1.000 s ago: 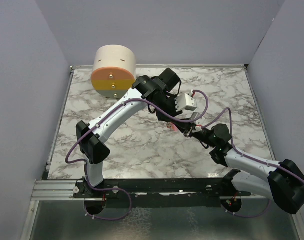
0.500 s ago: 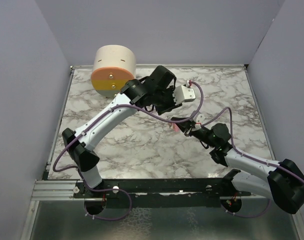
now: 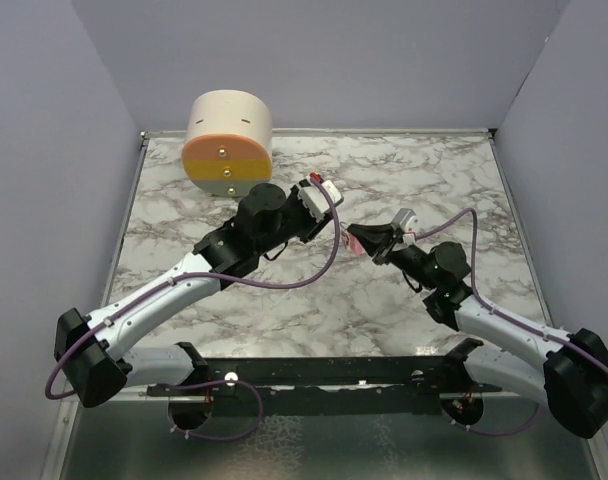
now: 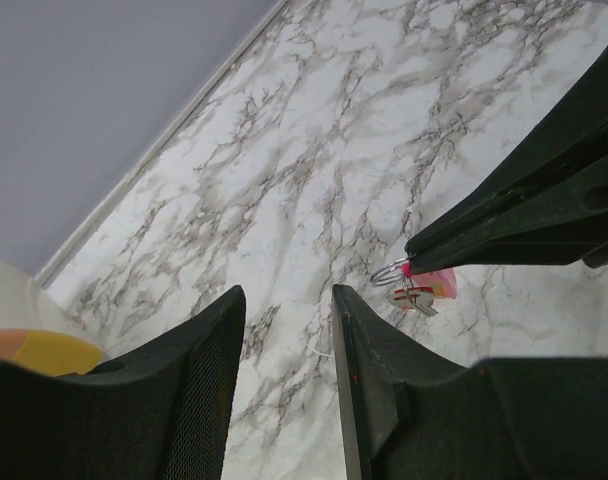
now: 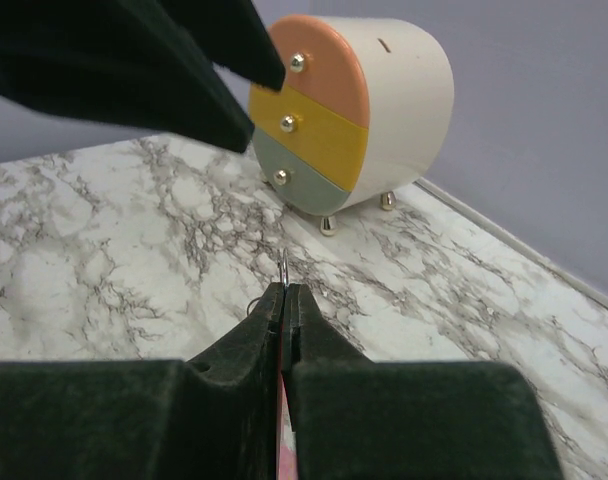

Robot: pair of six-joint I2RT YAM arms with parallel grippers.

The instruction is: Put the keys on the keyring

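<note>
Keyring [image 4: 389, 271] is pinched in the right fingers [image 5: 252, 345], which are pressed together on its pink strip. The thin metal ring pokes out just past their tips, over the marble table [image 3: 284, 290]. In the left wrist view the keys [image 4: 411, 296], one tiny red piece, hang just below the ring, touching the strip's end; whether the piece is threaded on the ring I cannot tell. The left fingers [image 4: 199, 385] are spread with nothing between them, well apart from the ring.

A second ago they were right beside the right fingers at the middle of the table, and half a second ago they had drawn back a little. Now the left arm has swung away, its elbow down at the near left corner and its wrist near the small drawer chest [image 3: 227, 140]. The right fingers have edged slightly toward the far side, carrying the pink strip along.
</note>
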